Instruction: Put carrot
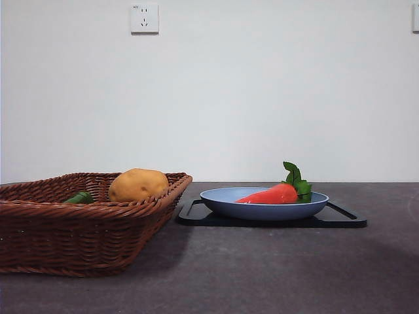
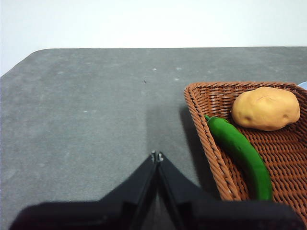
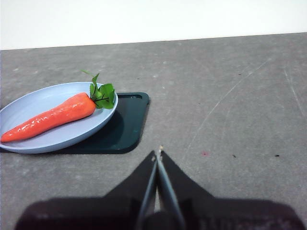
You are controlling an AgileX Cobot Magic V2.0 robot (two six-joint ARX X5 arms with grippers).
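The carrot [image 1: 272, 194] [image 3: 50, 116], glossy red-orange with green leaves at its thick end, lies on its side in a light blue plate [image 1: 222, 199] [image 3: 33, 100]. The plate rests on a dark tray [image 1: 340, 219] [image 3: 127, 124]. My right gripper [image 3: 158, 153] is shut with nothing in it, hovering over bare table beside the tray, apart from the carrot. My left gripper [image 2: 157, 156] is shut and holds nothing, over bare table just outside the wicker basket [image 1: 39, 222] [image 2: 201, 120]. Neither arm shows in the front view.
The brown wicker basket holds a yellow-brown potato [image 1: 137, 184] [image 2: 265, 108] and a long green vegetable [image 1: 80, 197] [image 2: 240, 151]. It stands to the left of the tray in the front view. The grey table [image 1: 262, 275] ends at a white wall with a socket [image 1: 144, 18].
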